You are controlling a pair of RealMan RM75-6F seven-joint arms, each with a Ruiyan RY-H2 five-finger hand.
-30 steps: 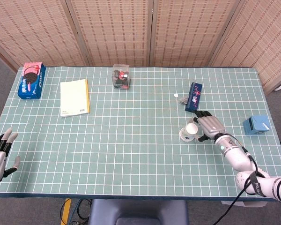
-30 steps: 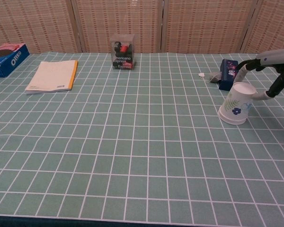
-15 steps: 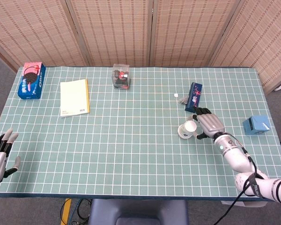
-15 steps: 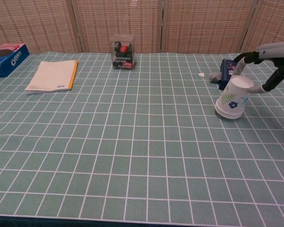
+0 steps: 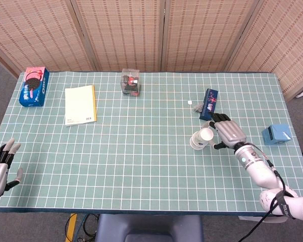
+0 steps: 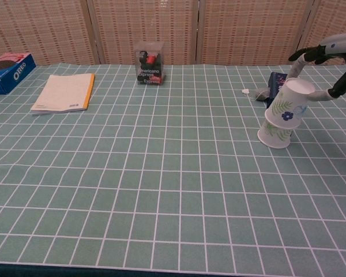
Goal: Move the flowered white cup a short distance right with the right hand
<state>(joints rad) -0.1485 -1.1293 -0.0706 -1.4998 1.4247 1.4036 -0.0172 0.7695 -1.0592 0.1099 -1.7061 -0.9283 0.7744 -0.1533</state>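
The flowered white cup (image 6: 284, 114) (image 5: 201, 138) stands upside down on the green mat at the right, leaning with its base toward my right hand. A rim line crosses it halfway down, as if two cups were nested. My right hand (image 5: 227, 132) is just right of the cup and grips its upper part. In the chest view a thumb (image 6: 319, 97) touches the cup's side and a finger (image 6: 303, 53) reaches behind its upper part. My left hand (image 5: 0, 165) hangs off the table's front left corner, fingers spread and holding nothing.
A dark blue carton (image 5: 209, 104) lies just behind the cup, with a small white scrap (image 5: 190, 102) to its left. A light blue box (image 5: 276, 134) sits near the right edge. At the back stand a clear box (image 5: 131, 82), a notebook (image 5: 81, 104) and an Oreo box (image 5: 34, 86).
The right hand has risen and drawn back a little. The cup now leans more, its base is higher, and its lower rim has slid slightly left.
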